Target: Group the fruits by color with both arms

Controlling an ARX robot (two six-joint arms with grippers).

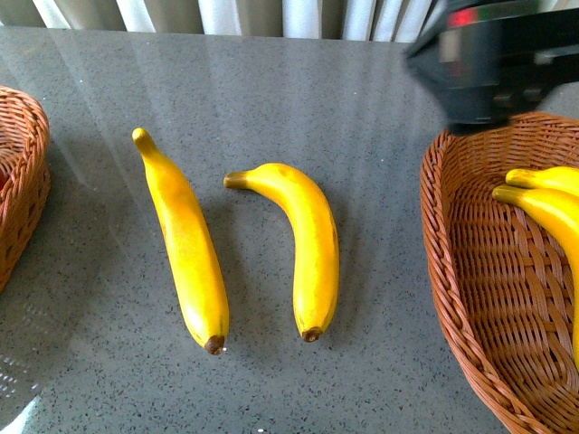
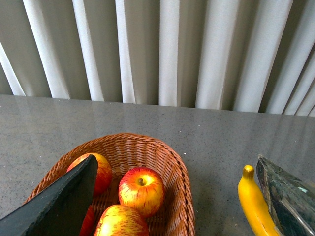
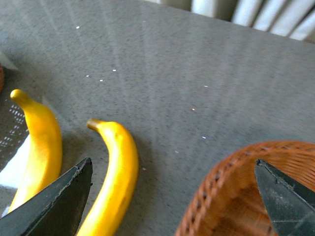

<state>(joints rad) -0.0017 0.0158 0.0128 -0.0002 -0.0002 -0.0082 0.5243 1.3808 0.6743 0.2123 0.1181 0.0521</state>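
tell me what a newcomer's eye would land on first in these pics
A long straight banana and a curved banana, both bright yellow, lie side by side without touching in the middle of the grey table. At the right a wicker basket holds more bananas. The left wrist view shows another basket of red apples.

Free table (image 1: 380, 271) btw banana (image 1: 314, 249), basket (image 1: 457, 271)
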